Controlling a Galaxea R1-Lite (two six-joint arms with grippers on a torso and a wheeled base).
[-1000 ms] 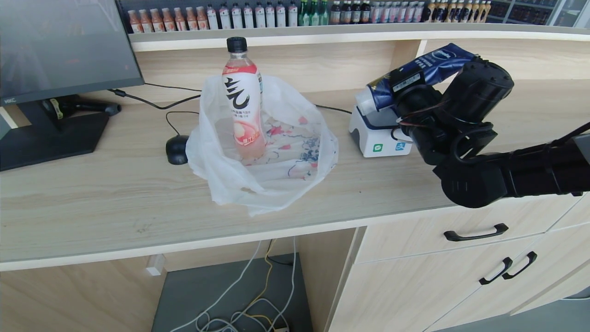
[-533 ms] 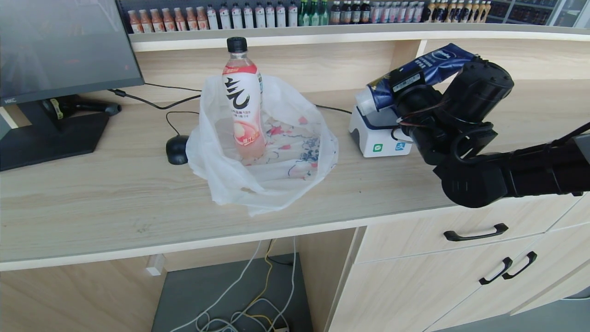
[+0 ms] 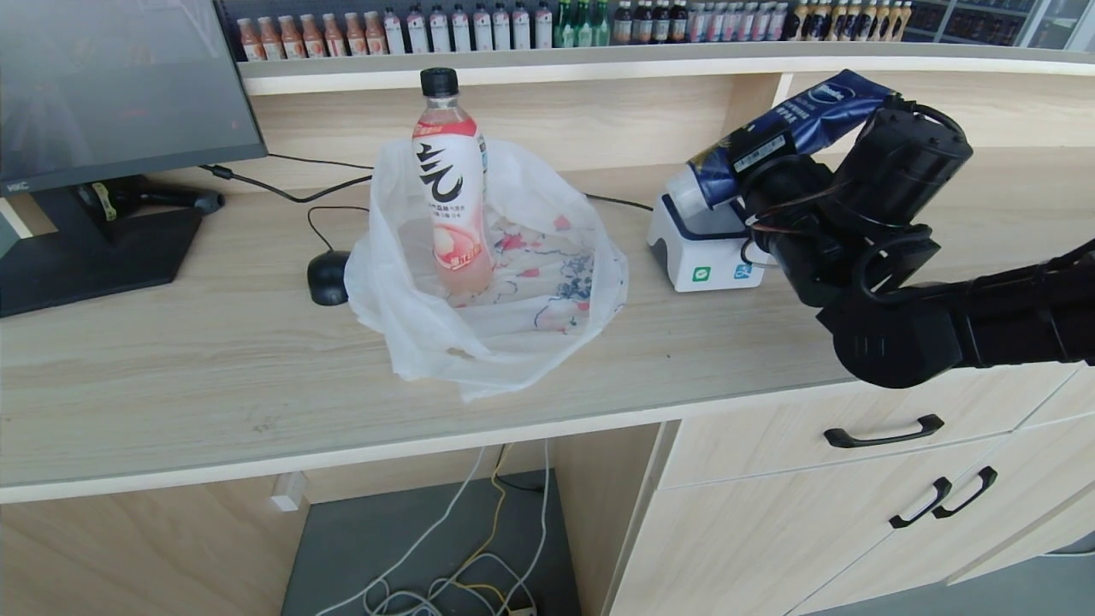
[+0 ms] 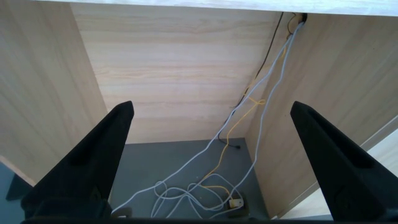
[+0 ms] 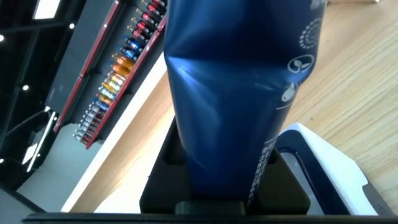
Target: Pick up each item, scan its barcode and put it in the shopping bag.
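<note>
A dark blue tube [image 3: 791, 124] with a white cap is held tilted in my right gripper [image 3: 766, 175], which is shut on its middle. The cap end hangs just above the white barcode scanner [image 3: 697, 252] on the counter. In the right wrist view the blue tube [image 5: 242, 93] runs up from my right gripper [image 5: 227, 177], with the scanner [image 5: 339, 171] beneath it. Left of the scanner lies the open white shopping bag [image 3: 513, 329], and a pink drink bottle [image 3: 451, 180] stands upright inside it. My left gripper [image 4: 208, 158] hangs open under the counter, holding nothing.
A monitor [image 3: 120, 85] on a black stand is at the counter's left, with a black mouse [image 3: 328, 278] beside the bag. A raised shelf [image 3: 599, 64] with rows of bottles runs along the back. Drawers with black handles [image 3: 883, 432] sit below; cables [image 4: 205, 186] lie underneath.
My right gripper has shifted slightly right and up with the blue tube, tilting it a little steeper over the scanner. Bag and bottle are unmoved.
</note>
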